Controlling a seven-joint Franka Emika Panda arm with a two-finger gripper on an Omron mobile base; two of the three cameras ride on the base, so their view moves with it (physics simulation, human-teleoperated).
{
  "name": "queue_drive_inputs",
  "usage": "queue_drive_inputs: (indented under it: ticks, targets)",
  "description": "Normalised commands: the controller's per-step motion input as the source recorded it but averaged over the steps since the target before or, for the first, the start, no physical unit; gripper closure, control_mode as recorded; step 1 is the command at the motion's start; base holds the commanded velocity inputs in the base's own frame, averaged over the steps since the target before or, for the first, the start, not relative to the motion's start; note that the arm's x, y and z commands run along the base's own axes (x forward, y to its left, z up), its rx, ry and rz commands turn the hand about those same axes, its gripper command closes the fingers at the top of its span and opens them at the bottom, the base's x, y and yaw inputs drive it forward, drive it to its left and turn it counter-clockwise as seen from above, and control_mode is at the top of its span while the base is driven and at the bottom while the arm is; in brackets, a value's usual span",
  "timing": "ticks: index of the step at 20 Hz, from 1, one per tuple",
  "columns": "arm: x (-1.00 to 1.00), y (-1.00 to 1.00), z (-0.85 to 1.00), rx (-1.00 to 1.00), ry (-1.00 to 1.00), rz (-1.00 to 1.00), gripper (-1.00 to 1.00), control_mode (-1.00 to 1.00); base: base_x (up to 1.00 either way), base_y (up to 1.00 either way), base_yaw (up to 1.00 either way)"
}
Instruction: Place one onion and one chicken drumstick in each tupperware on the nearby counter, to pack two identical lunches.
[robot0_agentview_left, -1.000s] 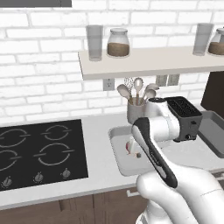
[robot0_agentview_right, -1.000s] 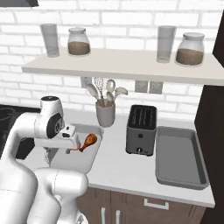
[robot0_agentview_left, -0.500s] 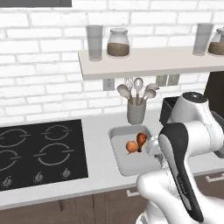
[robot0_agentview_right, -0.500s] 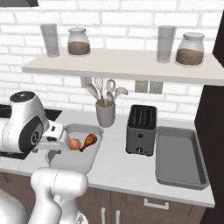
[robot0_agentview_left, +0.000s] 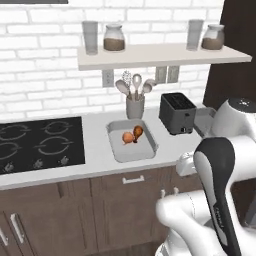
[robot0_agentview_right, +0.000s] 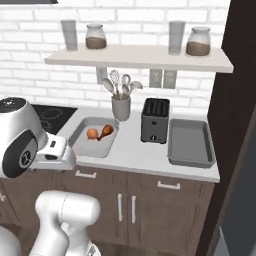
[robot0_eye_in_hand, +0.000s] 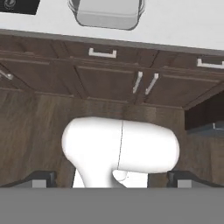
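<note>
Gripper (robot0_eye_in_hand: 112, 179) at bottom of hand view, fingertips far apart at lower corners, jaws wide open, holding nothing. Points down at cabinet fronts (robot0_eye_in_hand: 109, 78) and floor, well below counter (robot0_agentview_right: 135, 155). Left tray (robot0_agentview_right: 95, 136) at centre left of right base view, holds onion (robot0_agentview_right: 92, 133) touching drumstick (robot0_agentview_right: 105, 131). Right tray (robot0_agentview_right: 190, 142) at centre right, beyond toaster (robot0_agentview_right: 154, 120). Both trays well apart from gripper, left one above it in hand view.
</note>
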Motion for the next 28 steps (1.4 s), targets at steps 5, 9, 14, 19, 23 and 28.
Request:
queue_drive_inputs:
  ticks: [5,9,14,19,23,28]
  targets:
    - [0.00,0.00,0.00,0.00,0.00,0.00,-1.00,1.00,-1.00,-0.73,-0.08]
    - [0.00,0.00,0.00,0.00,0.00,0.00,-1.00,1.00,-0.94,-0.82,-0.14]
    - [0.00,0.00,0.00,0.00,0.00,0.00,-1.00,1.00,-0.34,-0.99,-0.24]
    - [0.00,0.00,0.00,0.00,0.00,0.00,-1.00,1.00,-0.13,-0.98,-0.42]
    - [0.00,0.00,0.00,0.00,0.00,0.00,-1.00,1.00,0.00,-1.00,-0.48]
    - [0.00,0.00,0.00,0.00,0.00,0.00,-1.00,1.00,0.05,-0.95,-0.61]
